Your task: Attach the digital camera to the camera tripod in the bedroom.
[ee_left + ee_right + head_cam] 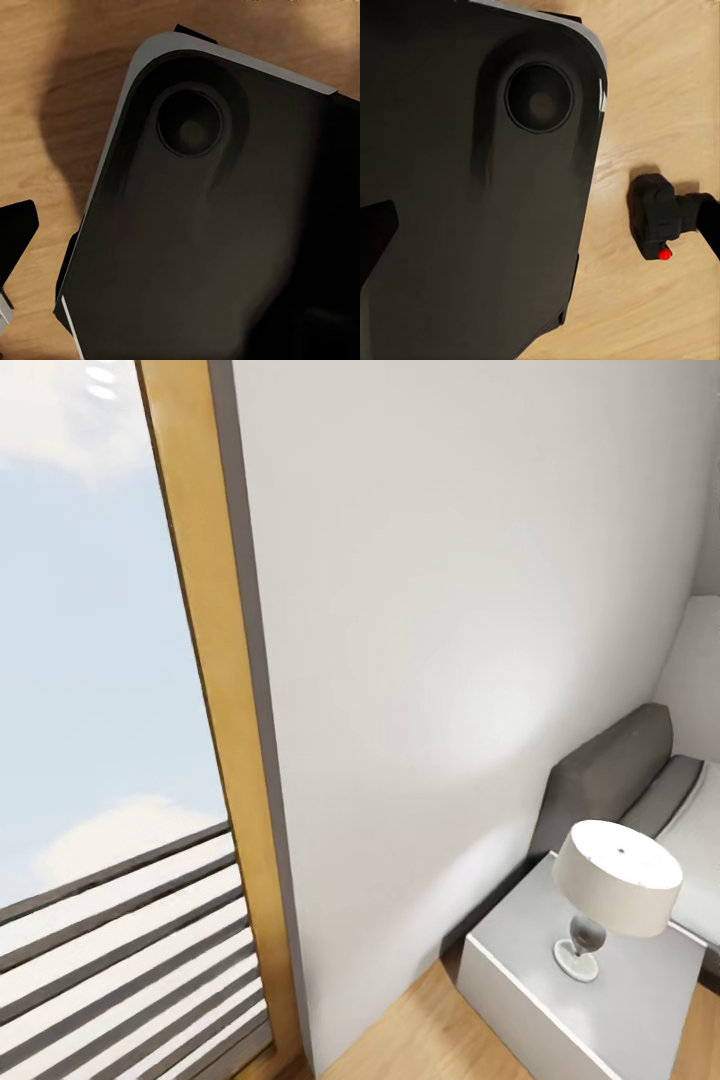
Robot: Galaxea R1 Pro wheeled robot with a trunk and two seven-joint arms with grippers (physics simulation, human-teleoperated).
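One digital camera [654, 217] on wood floor [660, 90], beside robot base [472, 187].

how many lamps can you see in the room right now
1. The table lamp, with a pale drum shade, stands on the grey nightstand beside the bed in the head view. Others may lie outside the frame.

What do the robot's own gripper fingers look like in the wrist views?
The left gripper's finger is plain matte black and wedge-shaped, narrowing to a blunt tip, with a small pale grey part beside it. The right gripper's finger is the same black wedge.
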